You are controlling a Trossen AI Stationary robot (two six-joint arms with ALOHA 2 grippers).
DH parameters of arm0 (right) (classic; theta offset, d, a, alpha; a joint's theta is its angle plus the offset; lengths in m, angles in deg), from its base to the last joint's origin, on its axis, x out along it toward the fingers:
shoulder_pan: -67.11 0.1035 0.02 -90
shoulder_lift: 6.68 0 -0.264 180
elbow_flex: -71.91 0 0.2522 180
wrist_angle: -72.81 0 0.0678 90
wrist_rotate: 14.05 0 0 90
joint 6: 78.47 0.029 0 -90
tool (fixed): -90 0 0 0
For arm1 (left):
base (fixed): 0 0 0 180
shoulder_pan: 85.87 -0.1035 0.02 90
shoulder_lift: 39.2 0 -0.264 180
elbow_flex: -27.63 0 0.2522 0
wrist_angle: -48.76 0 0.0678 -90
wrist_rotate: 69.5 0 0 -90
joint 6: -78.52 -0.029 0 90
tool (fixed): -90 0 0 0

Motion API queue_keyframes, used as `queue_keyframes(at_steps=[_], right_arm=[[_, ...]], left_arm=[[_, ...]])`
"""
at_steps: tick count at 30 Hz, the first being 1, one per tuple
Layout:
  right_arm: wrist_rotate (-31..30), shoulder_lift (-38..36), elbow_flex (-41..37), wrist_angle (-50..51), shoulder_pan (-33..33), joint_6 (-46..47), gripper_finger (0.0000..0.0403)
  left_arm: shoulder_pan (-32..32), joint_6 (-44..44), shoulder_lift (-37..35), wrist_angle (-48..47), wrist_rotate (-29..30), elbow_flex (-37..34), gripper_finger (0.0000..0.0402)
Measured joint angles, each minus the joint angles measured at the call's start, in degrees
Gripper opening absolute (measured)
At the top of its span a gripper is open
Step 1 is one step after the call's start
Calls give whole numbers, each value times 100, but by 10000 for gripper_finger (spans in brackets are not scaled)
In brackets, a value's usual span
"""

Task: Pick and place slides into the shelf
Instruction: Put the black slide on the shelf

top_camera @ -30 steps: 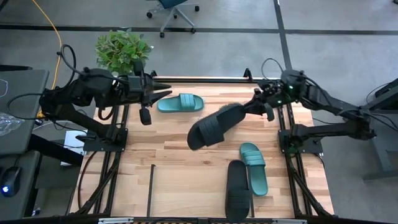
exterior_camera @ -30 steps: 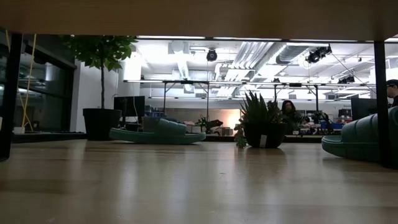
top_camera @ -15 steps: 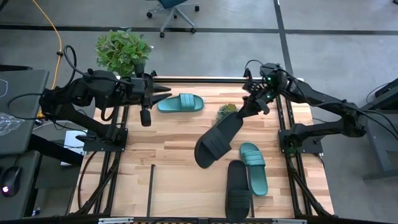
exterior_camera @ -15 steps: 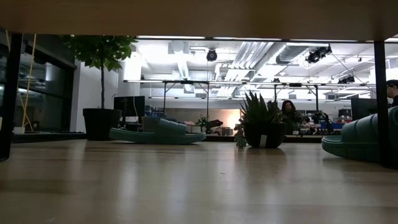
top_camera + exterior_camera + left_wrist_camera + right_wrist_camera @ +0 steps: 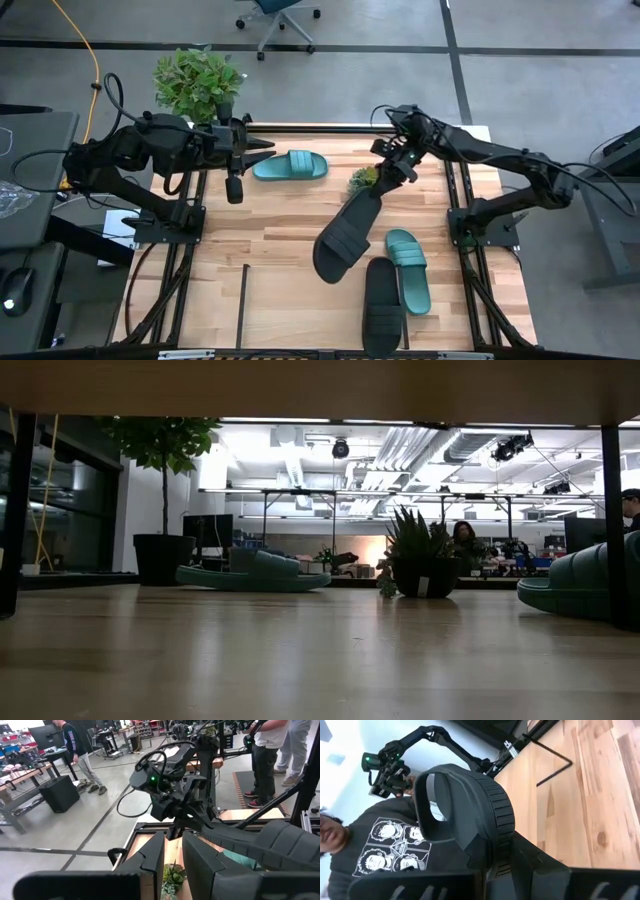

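Observation:
My right gripper [image 5: 386, 180] is over the table's middle, shut on a black slide [image 5: 344, 233] that reaches toward the near-left. A teal slide [image 5: 290, 165] lies flat near the far edge and shows in the low view [image 5: 255, 572]. Another teal slide [image 5: 408, 270] and a second black slide [image 5: 382, 305] lie side by side at the near right. My left gripper [image 5: 255, 150] waits open at the far left, touching nothing. The low view looks out from under a light-wood board [image 5: 320, 385] between black posts [image 5: 612, 520]. My right gripper pinches the black slide's sole at the end away from the strap [image 5: 496, 854], one finger on each face. The fingers [image 5: 535, 865] slant down from the far right and lie along the slide. The slide is lifted clear and tilts down, its strap end [image 5: 332, 258] lowest.
A small potted plant [image 5: 362, 181] stands on the table just beside the held slide, seen also in the low view [image 5: 420, 565]. A thin black rod [image 5: 243, 300] crosses the near-left tabletop. A large leafy plant [image 5: 197, 80] stands beyond the far-left corner. A person in a printed shirt [image 5: 385, 845] stands at the near side of the table.
My right gripper has moved toward the table's left, still shut on the black slide. The slide has swung from pointing left to pointing toward the near edge and has tipped downward. The small potted plant, covered a second ago, now shows.

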Motion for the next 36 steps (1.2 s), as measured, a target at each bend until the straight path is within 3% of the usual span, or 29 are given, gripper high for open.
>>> queue_keyframes(at_steps=[6, 13, 17, 36], right_arm=[[-42, 647, 1125, 850, 229, -759, 32], [-933, 1853, 2902, 4594, 530, -3548, 32], [-1245, 2446, 3501, 5768, 727, -4456, 32], [-1410, 3295, 3891, 5317, 1399, -4410, 32]], left_arm=[[0, 18, 1, -99, 2, 0, 58], [0, 105, 0, -145, -2, 0, 58], [0, 159, 1, -284, -4, 0, 58], [0, 311, 1, -548, -66, -2, 58]])
